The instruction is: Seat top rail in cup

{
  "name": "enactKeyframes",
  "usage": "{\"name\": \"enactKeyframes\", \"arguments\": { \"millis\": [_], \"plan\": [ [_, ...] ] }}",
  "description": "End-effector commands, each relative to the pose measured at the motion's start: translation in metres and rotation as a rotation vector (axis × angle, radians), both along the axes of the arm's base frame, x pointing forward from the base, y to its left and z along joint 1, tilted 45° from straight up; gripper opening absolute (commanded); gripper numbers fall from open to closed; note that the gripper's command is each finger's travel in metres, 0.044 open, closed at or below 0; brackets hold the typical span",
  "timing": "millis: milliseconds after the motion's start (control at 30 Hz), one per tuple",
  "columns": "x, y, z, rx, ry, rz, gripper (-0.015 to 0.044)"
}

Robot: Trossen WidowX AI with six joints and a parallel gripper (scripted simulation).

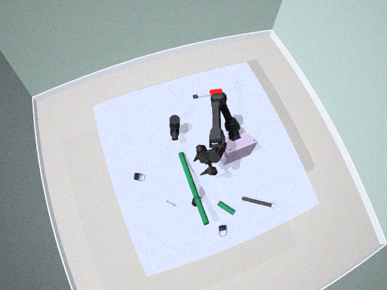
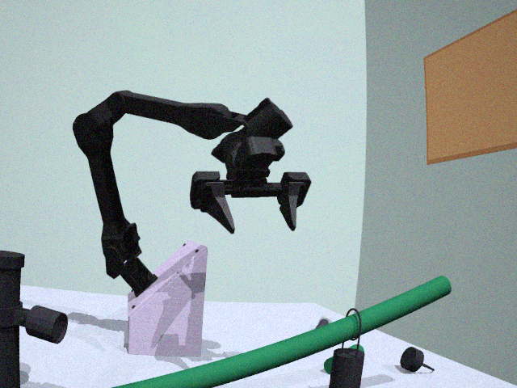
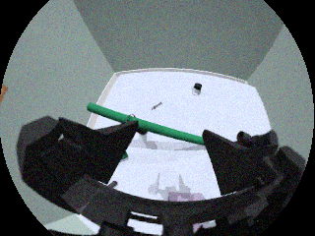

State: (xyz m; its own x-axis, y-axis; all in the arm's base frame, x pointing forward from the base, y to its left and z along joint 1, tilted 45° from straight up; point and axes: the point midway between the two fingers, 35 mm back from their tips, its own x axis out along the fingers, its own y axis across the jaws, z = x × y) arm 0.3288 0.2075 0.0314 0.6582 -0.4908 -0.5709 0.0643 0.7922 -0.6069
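Note:
The green top rail (image 1: 191,185) (image 2: 292,343) (image 3: 154,124) lies slanted on the white mat and runs through the ring of the loop cap (image 1: 194,202) (image 2: 360,322) on a short dark post. Its upper end (image 1: 181,154) is clear of the rail-end cup (image 1: 173,136) (image 2: 46,323). The cup sticks out from the big dark post (image 1: 174,121) (image 2: 9,292), some way below the post cap. My gripper (image 1: 204,164) (image 2: 261,229) (image 3: 171,129) is open and empty. It hangs high above the mat, just right of the rail's upper end, touching nothing.
The arm's lavender base block (image 1: 240,148) (image 2: 175,301) stands right of the gripper. A short green piece (image 1: 225,207), a dark rod (image 1: 257,202), two small ring fittings (image 1: 139,176) (image 1: 222,230) and a red-headed tool (image 1: 216,91) lie on the mat (image 1: 131,124).

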Motion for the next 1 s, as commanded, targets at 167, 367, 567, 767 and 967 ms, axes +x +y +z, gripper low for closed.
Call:
{"name": "enactKeyframes", "arguments": {
  "millis": [167, 367, 567, 767, 967],
  "plan": [
    [0.019, -0.102, 0.061, -0.119, 0.223, -0.081, 0.044],
    [0.019, -0.102, 0.061, -0.119, 0.223, -0.081, 0.044],
    [0.02, -0.127, 0.081, -0.29, 0.347, 0.051, 0.044],
    [0.015, -0.174, 0.115, -0.611, 0.605, 0.278, 0.044],
    [0.004, -0.214, 0.141, -0.869, 0.858, 0.453, 0.044]
  ]
}}
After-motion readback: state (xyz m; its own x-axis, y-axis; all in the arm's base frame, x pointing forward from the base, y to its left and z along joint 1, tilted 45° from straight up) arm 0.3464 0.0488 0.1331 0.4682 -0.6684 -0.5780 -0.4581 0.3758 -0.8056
